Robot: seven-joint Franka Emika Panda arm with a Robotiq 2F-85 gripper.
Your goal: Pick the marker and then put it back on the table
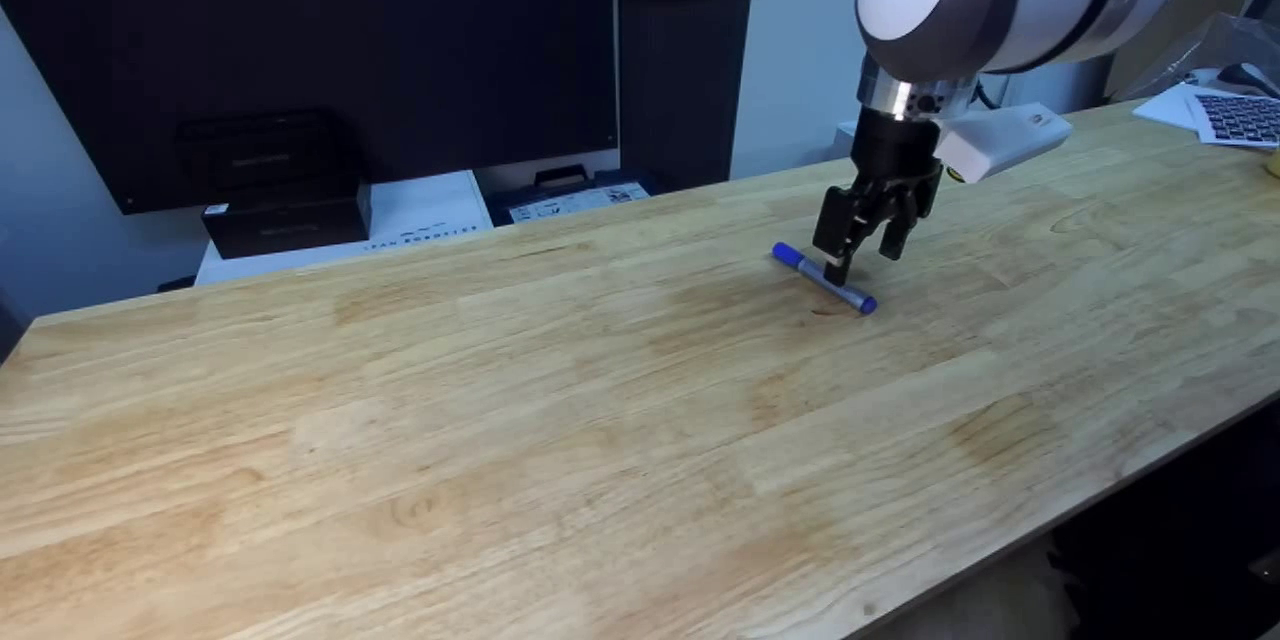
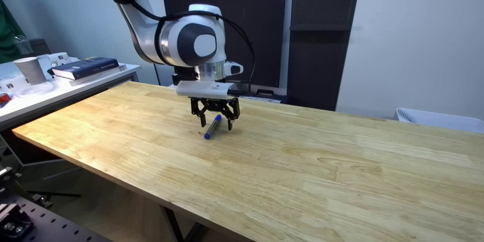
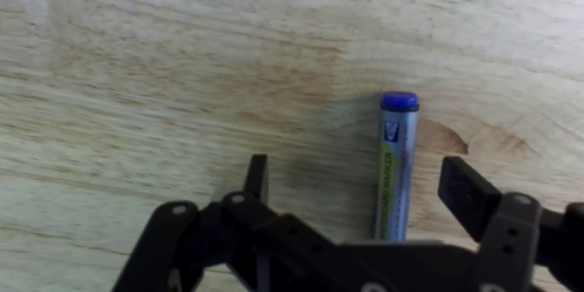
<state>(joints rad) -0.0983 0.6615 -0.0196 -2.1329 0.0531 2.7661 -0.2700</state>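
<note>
The marker (image 1: pixel 815 272) lies flat on the light wooden table (image 1: pixel 500 420). It has a grey-blue body with blue ends. In an exterior view it (image 2: pixel 213 127) lies between the two fingers. My gripper (image 1: pixel 863 265) is low over the table, with one finger in front of part of the marker. In an exterior view the gripper (image 2: pixel 216 126) is open around it. In the wrist view the marker (image 3: pixel 396 169) is between the open fingers (image 3: pixel 355 164), nearer the right finger and apart from both. Its lower part is hidden behind the gripper body.
A keyboard (image 1: pixel 1240 117) and papers lie at the table's far right end in an exterior view. A side desk (image 2: pixel 72 90) holds a book (image 2: pixel 85 67) and a cup (image 2: pixel 31 70). A black box (image 1: pixel 290 223) and a dark panel (image 1: pixel 310 40) stand behind the table.
</note>
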